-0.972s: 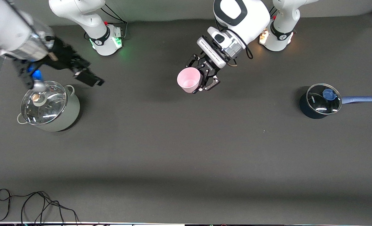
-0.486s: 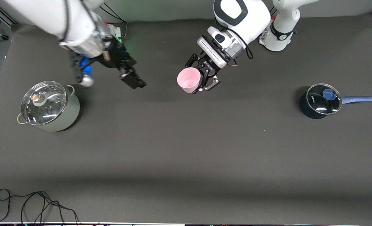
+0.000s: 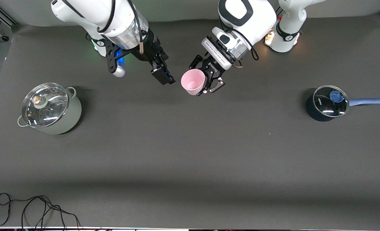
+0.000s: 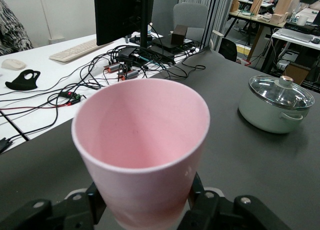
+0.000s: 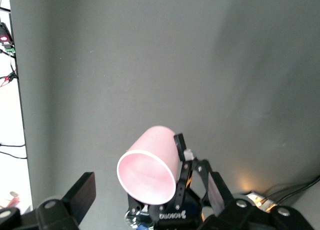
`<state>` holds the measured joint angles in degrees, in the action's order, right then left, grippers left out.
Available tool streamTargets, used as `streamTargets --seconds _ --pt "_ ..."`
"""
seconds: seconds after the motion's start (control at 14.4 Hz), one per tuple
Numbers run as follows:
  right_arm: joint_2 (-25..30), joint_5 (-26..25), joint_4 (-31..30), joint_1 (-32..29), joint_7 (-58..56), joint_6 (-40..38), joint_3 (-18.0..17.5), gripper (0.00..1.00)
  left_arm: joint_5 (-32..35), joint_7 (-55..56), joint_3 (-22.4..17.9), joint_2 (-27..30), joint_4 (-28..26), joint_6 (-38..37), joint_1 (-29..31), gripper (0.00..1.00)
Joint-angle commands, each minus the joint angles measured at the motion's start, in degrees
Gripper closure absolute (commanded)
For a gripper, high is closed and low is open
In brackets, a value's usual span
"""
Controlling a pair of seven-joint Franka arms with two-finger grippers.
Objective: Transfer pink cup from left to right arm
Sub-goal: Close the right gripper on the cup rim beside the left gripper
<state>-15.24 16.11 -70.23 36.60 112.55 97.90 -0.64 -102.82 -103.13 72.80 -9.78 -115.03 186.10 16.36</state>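
The pink cup [image 3: 193,81] is held up over the table near the arms' bases, tilted with its open mouth toward the right arm's end. My left gripper [image 3: 204,77], black open-linkage, is shut on the cup's lower part; in the left wrist view the cup [image 4: 142,145] fills the middle with the fingers [image 4: 197,192] pressed on its sides. My right gripper [image 3: 163,75] hangs just beside the cup's mouth, apart from it. It is open: in the right wrist view its fingers [image 5: 82,192] stand wide, with the cup [image 5: 150,165] farther off between them.
A pale green pot with a glass lid [image 3: 48,109] stands at the right arm's end, also in the left wrist view [image 4: 277,110]. A dark blue saucepan with lid [image 3: 327,102] stands at the left arm's end. A loose black cable [image 3: 32,208] lies at the table's near edge.
My right arm has swung from above the green pot toward the middle, ending beside the cup's mouth. My left gripper and the cup have stayed in place.
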Motion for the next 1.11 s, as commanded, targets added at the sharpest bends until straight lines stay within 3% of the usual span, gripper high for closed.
streamTargets --seconds 0.0,0.35,0.69,0.83,1.04 --pt "-2.77 0.06 2.02 2.93 3.90 1.06 0.56 0.00 -0.89 1.00 -0.11 1.34 0.24 0.58 -0.19 0.76" --pt "-7.17 -0.47 1.93 5.94 3.90 3.34 0.64 0.00 -0.89 1.00 -0.20 1.34 0.15 0.58 -0.19 0.76" --pt "-7.52 -0.47 1.67 5.94 3.73 3.52 0.64 0.01 -0.89 1.00 -0.20 1.25 0.24 0.58 -0.10 0.76" --pt "-7.52 -0.47 1.15 5.94 3.64 3.52 0.64 0.09 -0.89 1.00 -0.20 1.25 0.24 0.58 -0.10 0.76" --pt "-7.52 -0.47 0.88 5.85 3.29 3.09 0.64 0.11 -0.89 1.00 -0.20 1.25 0.24 0.58 -0.10 0.76"
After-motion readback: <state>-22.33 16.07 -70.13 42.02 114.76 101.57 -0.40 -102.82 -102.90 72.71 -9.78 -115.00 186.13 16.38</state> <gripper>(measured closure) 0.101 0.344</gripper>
